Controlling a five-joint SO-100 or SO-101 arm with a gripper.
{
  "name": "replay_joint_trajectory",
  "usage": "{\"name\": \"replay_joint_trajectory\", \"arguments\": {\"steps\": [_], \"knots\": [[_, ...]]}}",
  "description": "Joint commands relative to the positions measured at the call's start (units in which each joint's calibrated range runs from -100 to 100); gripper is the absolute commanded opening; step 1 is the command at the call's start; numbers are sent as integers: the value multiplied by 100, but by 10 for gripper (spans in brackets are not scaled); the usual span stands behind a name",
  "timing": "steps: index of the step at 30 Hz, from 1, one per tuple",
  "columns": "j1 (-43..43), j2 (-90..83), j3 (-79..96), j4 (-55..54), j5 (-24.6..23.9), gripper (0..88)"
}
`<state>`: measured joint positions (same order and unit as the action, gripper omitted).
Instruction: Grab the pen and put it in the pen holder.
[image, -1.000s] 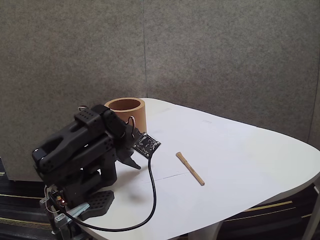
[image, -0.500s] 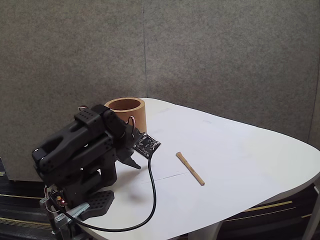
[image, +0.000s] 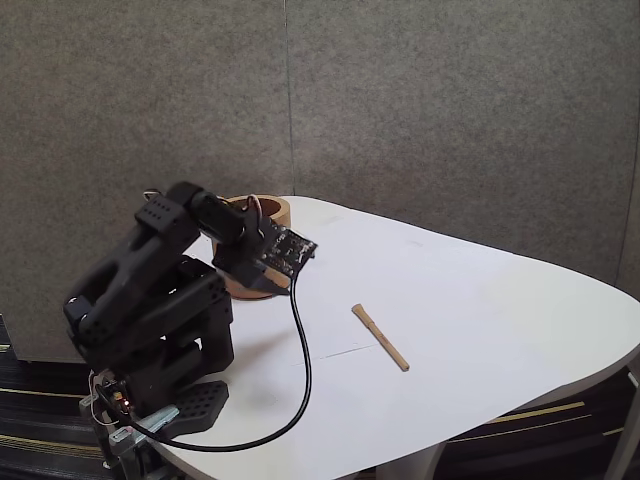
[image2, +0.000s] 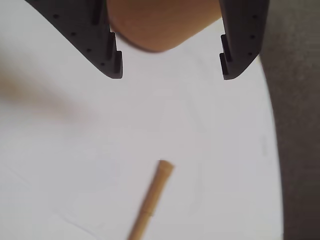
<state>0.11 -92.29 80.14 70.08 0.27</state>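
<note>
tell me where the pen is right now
In the fixed view the pen lies flat on the white table, right of the arm's black cable, apart from the open gripper.

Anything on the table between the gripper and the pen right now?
No. In the wrist view, bare white table separates the open gripper from the pen.

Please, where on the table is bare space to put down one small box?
Free: the wide white stretch right of the pen, toward the table edge, in the fixed view. Crowded: the left corner, with the arm, black cable and pen holder.
</note>
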Motion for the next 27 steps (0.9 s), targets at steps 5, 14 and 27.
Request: {"name": "replay_joint_trajectory", "arguments": {"steps": [5, 14, 27], "knots": [[48, 149, -1579, -68, -8, 275], [55, 3280, -4260, -8, -14, 274], [919, 7127, -5578, -51, -556, 274]]}}
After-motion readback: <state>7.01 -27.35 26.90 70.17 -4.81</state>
